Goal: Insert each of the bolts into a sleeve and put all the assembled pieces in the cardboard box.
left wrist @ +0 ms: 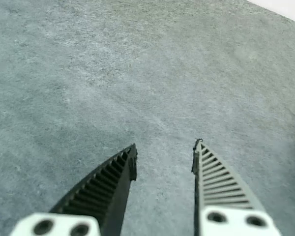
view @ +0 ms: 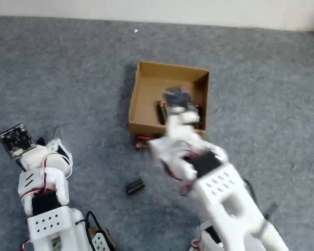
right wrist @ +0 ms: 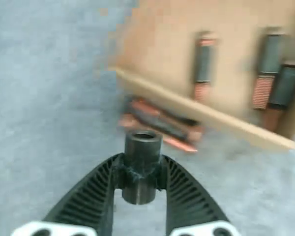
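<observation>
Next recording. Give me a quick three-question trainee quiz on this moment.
1. True or false: the right gripper is shut on a sleeve.
2. Fill in: the left gripper is ____ (open or shut).
3. Where is the second sleeve? A in the left gripper; B on the carpet, apart from the cardboard box; C inside the box.
Key: 1 true; 2 open; 3 B.
</observation>
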